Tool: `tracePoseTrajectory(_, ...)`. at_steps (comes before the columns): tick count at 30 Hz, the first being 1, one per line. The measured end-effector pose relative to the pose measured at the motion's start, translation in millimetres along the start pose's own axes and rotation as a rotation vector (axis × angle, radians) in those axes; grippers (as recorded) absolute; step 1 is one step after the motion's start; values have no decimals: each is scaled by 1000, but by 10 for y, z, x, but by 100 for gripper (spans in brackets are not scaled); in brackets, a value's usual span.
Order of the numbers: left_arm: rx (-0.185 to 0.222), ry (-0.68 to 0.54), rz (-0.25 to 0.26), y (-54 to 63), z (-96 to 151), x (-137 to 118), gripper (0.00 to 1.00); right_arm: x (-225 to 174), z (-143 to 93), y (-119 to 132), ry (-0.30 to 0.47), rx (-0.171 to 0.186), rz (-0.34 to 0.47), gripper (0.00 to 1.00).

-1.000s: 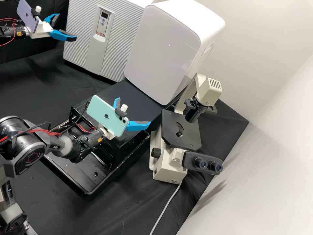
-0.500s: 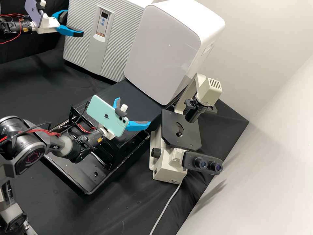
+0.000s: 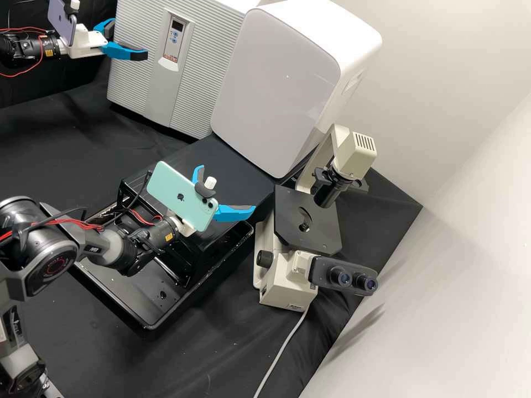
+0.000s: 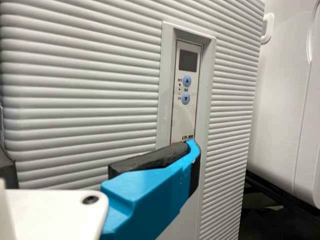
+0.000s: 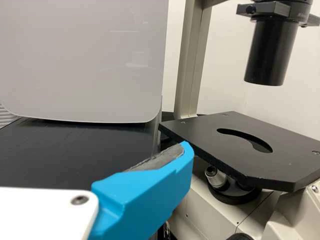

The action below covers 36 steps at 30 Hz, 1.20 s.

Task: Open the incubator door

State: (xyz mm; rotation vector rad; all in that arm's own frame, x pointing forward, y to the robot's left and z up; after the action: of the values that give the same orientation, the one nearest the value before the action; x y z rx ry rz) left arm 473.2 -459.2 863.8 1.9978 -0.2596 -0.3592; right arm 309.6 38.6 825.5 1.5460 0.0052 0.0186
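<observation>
A robot's right gripper (image 3: 227,187), its blue fingers spread and grasping nothing, hangs over a lab bench behind a pale green phone (image 3: 174,193) mounted on the same arm. Beneath the arm lies a black tray (image 3: 146,293); beside it stands a beige microscope (image 3: 287,282) with twin eyepieces. Beyond them, a white cabinet (image 3: 276,83) with a smooth grey front sits next to the incubator (image 3: 133,77), at the back of the bench. The left gripper (image 3: 130,37), also released and empty, is at the incubator's closed, ribbed door (image 3: 193,94), one fingertip in front of the strip below the control panel (image 4: 185,115); whether it touches cannot be told.
</observation>
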Motion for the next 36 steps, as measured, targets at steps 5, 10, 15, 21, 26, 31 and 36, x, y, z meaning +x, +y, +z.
tracePoseTrajectory(5, -11, 4, 9, -5, -10, 2, 100, 0, 0, 0, 0, 0, 0, 100)
tracePoseTrajectory(10, -22, 8, 7, -36, -14, -17, 100, 0, 0, 0, 0, 0, 0, 100)
tracePoseTrajectory(15, -35, 11, -10, -104, -12, -64, 100, 0, 0, 0, 0, 0, 0, 100)
tracePoseTrajectory(21, -41, 9, -14, -110, 28, -76, 100, 0, 0, 0, 0, 0, 0, 100)
tracePoseTrajectory(26, -45, 11, -10, -105, 45, -68, 100, 0, 0, 0, 0, 0, 0, 100)
tracePoseTrajectory(31, -44, 23, -15, -81, 53, -74, 100, 0, 0, 0, 0, 0, 0, 100)
tracePoseTrajectory(36, -48, 28, -23, -96, 57, -94, 0, 0, 0, 0, 0, 0, 0, 100)
